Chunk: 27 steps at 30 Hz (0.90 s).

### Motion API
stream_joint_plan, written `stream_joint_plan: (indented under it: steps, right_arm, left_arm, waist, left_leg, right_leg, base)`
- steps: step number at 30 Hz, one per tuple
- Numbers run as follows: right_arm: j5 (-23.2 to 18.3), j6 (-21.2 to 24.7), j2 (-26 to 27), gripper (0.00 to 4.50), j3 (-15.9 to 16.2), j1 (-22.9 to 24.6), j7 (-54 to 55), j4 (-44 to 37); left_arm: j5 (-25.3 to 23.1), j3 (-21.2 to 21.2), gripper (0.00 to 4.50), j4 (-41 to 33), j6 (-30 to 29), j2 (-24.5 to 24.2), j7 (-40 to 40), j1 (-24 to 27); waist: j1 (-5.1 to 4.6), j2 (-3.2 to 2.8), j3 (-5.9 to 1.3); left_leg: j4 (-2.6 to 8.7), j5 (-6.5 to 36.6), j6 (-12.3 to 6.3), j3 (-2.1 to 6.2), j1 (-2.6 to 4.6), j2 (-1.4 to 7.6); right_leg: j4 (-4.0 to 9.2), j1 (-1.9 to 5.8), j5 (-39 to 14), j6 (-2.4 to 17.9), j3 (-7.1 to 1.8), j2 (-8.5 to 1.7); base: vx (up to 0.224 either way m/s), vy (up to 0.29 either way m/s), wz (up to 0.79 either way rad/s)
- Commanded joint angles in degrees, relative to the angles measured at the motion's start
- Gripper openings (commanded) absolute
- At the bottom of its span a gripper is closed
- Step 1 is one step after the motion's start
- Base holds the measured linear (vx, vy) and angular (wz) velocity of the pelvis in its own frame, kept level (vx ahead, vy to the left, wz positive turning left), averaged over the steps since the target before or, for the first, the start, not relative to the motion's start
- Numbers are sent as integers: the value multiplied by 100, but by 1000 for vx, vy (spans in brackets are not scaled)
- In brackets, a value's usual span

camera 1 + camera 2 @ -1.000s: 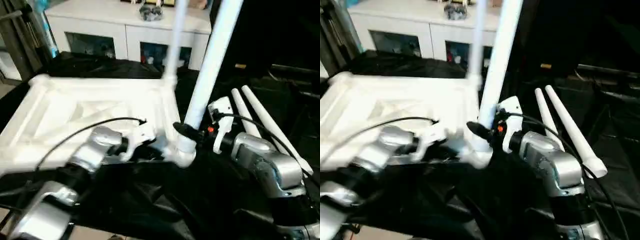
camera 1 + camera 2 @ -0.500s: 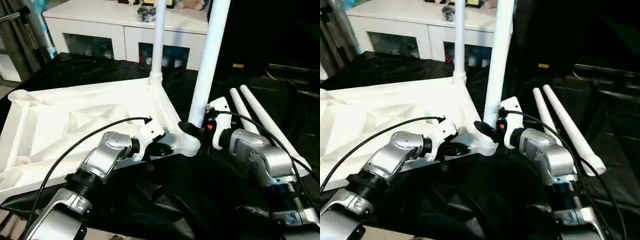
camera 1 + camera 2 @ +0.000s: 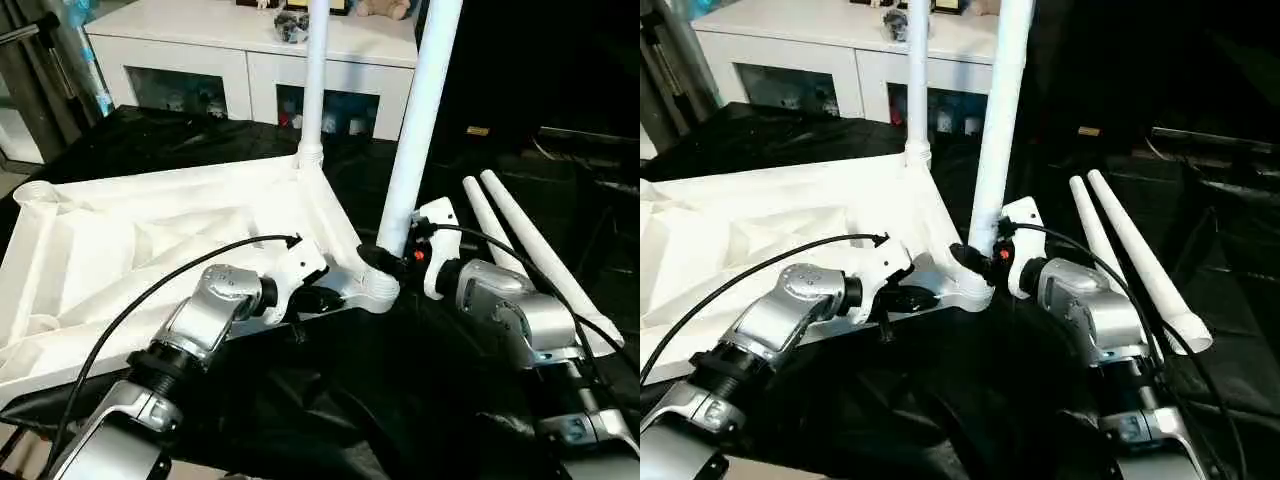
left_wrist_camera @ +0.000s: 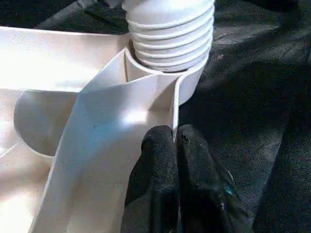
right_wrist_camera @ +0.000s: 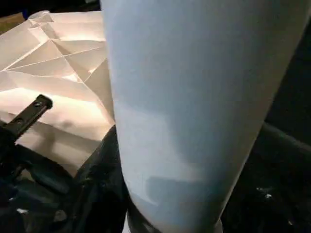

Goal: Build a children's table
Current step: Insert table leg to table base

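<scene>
Two pincers at the upturned tabletop's (image 3: 150,240) near corner.
Left pincer (image 4: 176,141) pinches its rim; right pincer (image 3: 385,262) clamps the upright leg (image 3: 415,130).

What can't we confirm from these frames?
- Near leg: its top is cut off by the upper edge of both eye views; so is the far leg.
- Right gripper: whether its far finger touches the near leg; the leg hides it.
- Corner socket: how deep the leg sits; the socket wall hides it.
- Tabletop: its near-left corner is past the left edge of both eye views.

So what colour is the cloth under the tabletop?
Black cloth, clearest in the left eye view.
</scene>
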<state>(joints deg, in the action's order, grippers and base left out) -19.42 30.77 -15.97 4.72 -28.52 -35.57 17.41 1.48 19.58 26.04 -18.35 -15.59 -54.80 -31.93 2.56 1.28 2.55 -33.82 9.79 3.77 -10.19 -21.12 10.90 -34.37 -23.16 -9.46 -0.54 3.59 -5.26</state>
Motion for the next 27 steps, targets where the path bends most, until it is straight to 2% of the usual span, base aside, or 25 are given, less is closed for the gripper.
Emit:
stream_joint_plan:
  steps: [1,4,6,11,15,18,19,22,23,24,26,27]
  right_arm:
    - [102,-19,-15,192,-97,-46,-32,183]
    - [64,-62,19,192,-125,-19,-66,238]
    - [-132,-33,127,192,-270,20,-95,313]
    - [-293,-85,214,192,-434,187,-117,493]
    - [-354,-145,244,192,-525,339,-157,530]
    - [-353,-281,315,192,-629,516,-183,549]
    - [-360,-336,344,192,-658,574,-187,562]
    - [-326,-514,367,192,-644,698,-175,592]
    - [-166,-840,367,192,-565,857,-139,636]
    - [-166,-840,367,192,-565,857,-139,636]
    - [77,-1299,358,191,-437,1136,-93,650]
    - [113,-1371,360,191,-424,1182,-93,638]
  left_arm:
    - [86,-7,0,48,-26,49,-10,120]
    - [76,-2,0,54,-4,47,-4,120]
    - [62,-14,0,58,8,51,29,119]
    - [34,-54,0,-14,-26,57,93,162]
    - [16,-86,0,4,3,64,160,161]
    - [-8,-130,0,73,65,91,262,124]
    - [-20,-144,0,92,88,101,296,116]
    - [-43,-167,0,135,119,118,366,86]
    - [-62,-195,0,196,167,138,442,51]
    - [-62,-195,0,196,167,138,442,51]
    - [-88,-209,0,281,217,148,485,-5]
    - [-93,-213,0,298,225,150,494,-16]
  waist:
    - [6,23,-332]
    - [10,21,-325]
    - [6,22,-319]
    - [4,35,-306]
    - [11,8,-316]
    - [14,12,-316]
    - [23,-6,-319]
    - [14,-12,-308]
    - [9,-42,-305]
    - [11,-41,-293]
    - [11,-38,-285]
    - [7,-36,-287]
  left_leg:
    - [443,1800,60,61,47,177]
    - [446,1792,40,55,45,178]
    - [446,1863,42,55,49,173]
    - [460,1978,59,71,55,184]
    - [465,1894,45,66,49,186]
    - [470,1887,6,57,47,185]
    - [471,1891,5,61,51,182]
    - [481,2009,23,66,59,183]
    - [481,2097,42,68,69,181]
    - [487,2204,62,73,83,185]
    - [489,2322,69,83,80,175]
    - [498,2364,65,100,79,176]
  right_leg:
    - [479,215,-2118,945,-212,-264]
    - [478,218,-2091,966,-214,-265]
    - [500,212,-2274,929,-212,-274]
    - [535,191,-2557,832,-203,-287]
    - [517,196,-2341,881,-210,-279]
    - [527,201,-2303,903,-209,-283]
    - [529,202,-2322,901,-207,-284]
    - [557,187,-2514,852,-198,-281]
    - [582,176,-2625,816,-197,-283]
    - [608,158,-2776,755,-190,-284]
    - [636,149,-3004,678,-182,-292]
    - [641,154,-3119,621,-176,-295]
  base:
    - [0,0,0]
    - [0,0,0]
    - [0,0,0]
    - [0,0,0]
    - [0,0,0]
    - [0,0,0]
    - [0,0,0]
    - [0,0,0]
    - [0,0,0]
    - [0,0,0]
    - [0,0,0]
    - [0,0,0]
